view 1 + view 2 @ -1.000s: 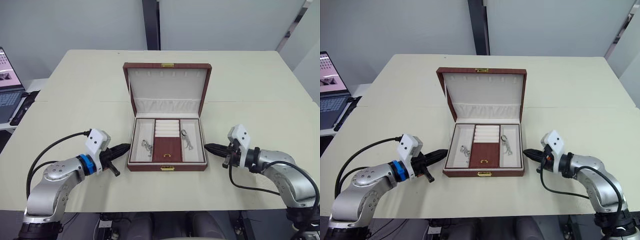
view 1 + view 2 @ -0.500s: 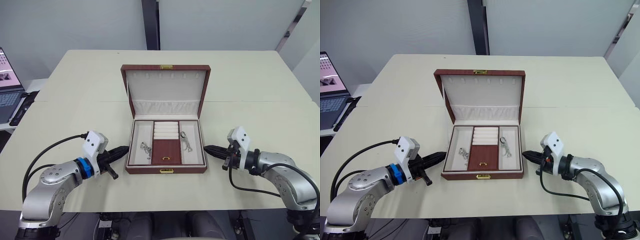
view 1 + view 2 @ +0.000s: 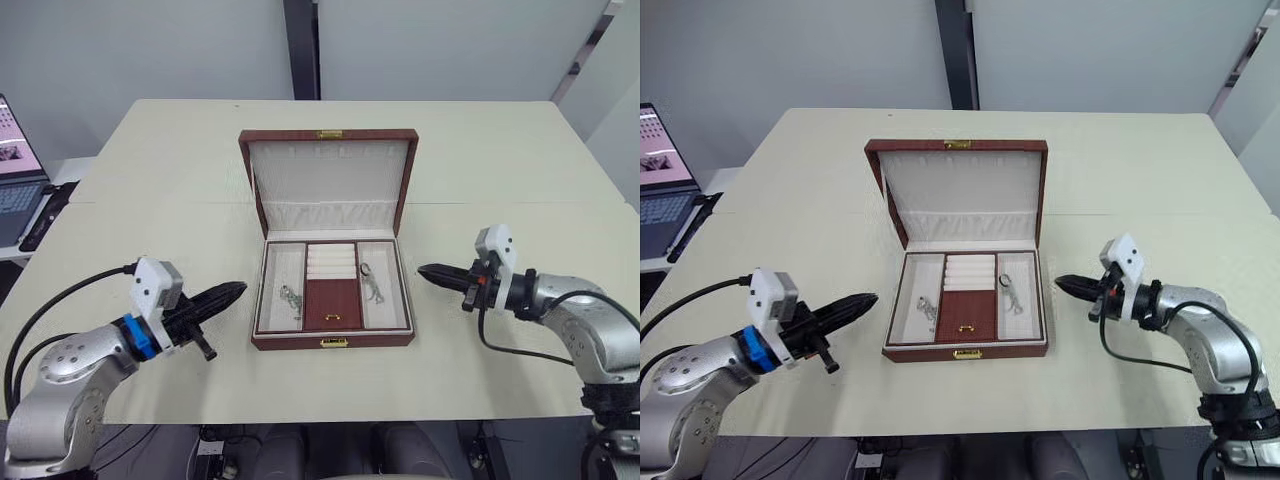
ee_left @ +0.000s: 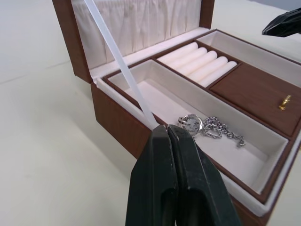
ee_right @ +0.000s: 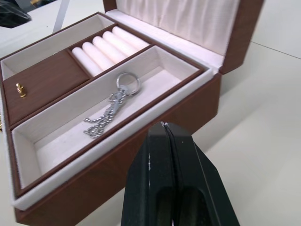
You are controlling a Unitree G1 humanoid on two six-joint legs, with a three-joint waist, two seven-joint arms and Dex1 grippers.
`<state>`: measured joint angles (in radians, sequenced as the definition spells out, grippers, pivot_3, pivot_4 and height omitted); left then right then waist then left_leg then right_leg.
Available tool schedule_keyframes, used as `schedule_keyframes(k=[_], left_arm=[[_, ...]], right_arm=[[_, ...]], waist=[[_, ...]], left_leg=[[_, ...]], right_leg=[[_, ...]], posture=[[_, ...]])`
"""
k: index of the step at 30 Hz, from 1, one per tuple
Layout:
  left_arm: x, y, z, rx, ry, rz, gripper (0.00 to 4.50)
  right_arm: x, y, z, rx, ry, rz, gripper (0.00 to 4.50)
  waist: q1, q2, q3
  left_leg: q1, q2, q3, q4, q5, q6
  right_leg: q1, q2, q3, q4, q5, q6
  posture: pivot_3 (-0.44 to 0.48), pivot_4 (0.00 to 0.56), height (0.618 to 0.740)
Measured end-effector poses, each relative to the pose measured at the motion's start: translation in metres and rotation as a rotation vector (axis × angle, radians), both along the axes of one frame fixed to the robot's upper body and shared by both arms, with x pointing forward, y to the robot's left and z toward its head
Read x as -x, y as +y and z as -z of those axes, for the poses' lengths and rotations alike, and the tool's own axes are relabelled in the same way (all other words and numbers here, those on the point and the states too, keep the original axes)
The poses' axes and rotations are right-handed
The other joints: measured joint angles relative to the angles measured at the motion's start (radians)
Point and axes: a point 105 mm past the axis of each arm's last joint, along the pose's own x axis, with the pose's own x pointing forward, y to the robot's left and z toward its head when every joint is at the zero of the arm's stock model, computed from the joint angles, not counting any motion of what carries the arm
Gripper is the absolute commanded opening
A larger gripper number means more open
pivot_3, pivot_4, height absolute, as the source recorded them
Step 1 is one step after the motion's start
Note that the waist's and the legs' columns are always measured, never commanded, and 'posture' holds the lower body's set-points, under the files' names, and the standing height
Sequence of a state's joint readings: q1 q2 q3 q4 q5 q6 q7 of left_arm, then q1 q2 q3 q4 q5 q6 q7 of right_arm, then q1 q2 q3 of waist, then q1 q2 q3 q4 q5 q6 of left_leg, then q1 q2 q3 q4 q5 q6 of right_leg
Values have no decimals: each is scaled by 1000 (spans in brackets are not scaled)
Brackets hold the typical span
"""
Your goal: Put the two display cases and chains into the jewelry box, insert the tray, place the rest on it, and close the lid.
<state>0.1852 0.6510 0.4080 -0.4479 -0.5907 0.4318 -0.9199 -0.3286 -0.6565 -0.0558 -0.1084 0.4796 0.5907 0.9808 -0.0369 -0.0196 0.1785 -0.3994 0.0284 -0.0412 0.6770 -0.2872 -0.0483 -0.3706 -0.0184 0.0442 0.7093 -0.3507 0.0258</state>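
The jewelry box (image 3: 333,342) stands open at the table's middle, its lid (image 3: 330,175) upright and showing the cream lining. The tray (image 3: 333,303) sits inside the box. One silver chain (image 3: 291,297) lies in the tray's left compartment, another chain (image 3: 372,283) in its right one. The display cases are hidden. My left gripper (image 3: 232,291) is shut and empty, a short way left of the box, pointing at it. My right gripper (image 3: 425,270) is also shut and empty, just right of the box. The wrist views show each chain (image 4: 207,129) (image 5: 110,110) beyond the shut fingertips.
A laptop (image 3: 15,170) sits on a lower side surface at the far left. The cream table (image 3: 500,160) has bare room on both sides of the box and behind it. A dark pillar (image 3: 300,50) rises behind the table.
Both grippers have drawn back from the sides of the box, the left one further left, the right one right and slightly up. The box stays open.
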Motion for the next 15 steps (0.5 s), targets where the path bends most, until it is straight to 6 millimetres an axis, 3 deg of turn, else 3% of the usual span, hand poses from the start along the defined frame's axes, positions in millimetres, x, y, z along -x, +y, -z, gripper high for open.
schedule_keyframes(k=[5,9,15], left_arm=[[23,-1,-16,15,-60,27,13],[48,-2,-41,58,-135,18,13],[82,-3,-61,48,-143,-13,13]], right_arm=[[-24,-12,-13,-10,-46,7,0],[-53,-16,-31,-9,-89,4,0],[-84,-9,-37,7,-127,-19,0]], waist=[[4,0,0],[-4,0,1],[-11,0,1]], left_leg=[[0,0,-1,0,0,0],[0,0,1,0,0,0],[0,0,0,0,0,0]], right_leg=[[1,0,0,0,0,0],[0,-1,1,-1,0,0],[1,0,1,-1,0,0]], posture=[[0,150,740],[0,150,740],[0,150,740]])
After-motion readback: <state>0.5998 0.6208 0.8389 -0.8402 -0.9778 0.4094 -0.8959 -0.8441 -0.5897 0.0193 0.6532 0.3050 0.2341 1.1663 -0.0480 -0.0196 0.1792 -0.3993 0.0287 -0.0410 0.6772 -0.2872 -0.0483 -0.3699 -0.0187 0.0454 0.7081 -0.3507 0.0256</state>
